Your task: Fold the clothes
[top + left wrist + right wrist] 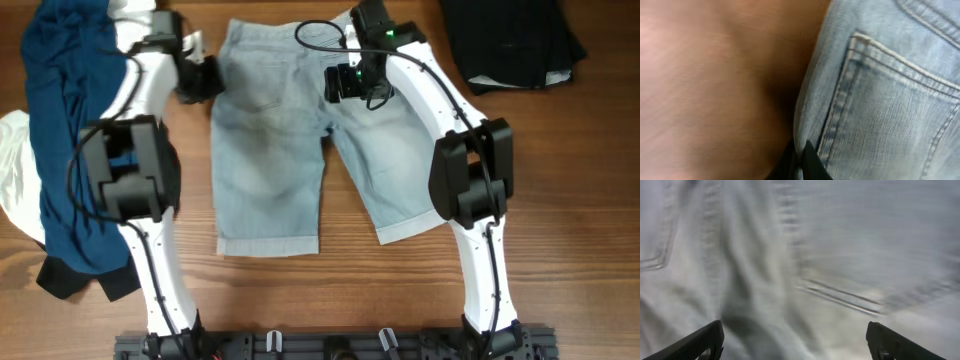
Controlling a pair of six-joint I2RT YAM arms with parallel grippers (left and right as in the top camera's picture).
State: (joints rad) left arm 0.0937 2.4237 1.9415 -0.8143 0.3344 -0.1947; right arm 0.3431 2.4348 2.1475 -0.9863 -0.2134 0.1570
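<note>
Pale-blue denim shorts (290,150) lie flat in the middle of the table, back pockets up, legs toward the front. My left gripper (208,78) is at their upper left side edge; the left wrist view shows its fingers (801,162) shut on that denim edge (810,120) next to a stitched pocket (890,100). My right gripper (345,83) hovers over the seat of the shorts near the waistband, fingers (795,342) wide open above blurred denim (815,255). A navy garment (65,120), a white one (15,170) and a black one (75,280) lie piled at the left.
A folded black garment (512,40) lies at the back right. Bare wooden table (580,200) shows to the right of the shorts and along the front. The arm bases (330,345) stand at the front edge.
</note>
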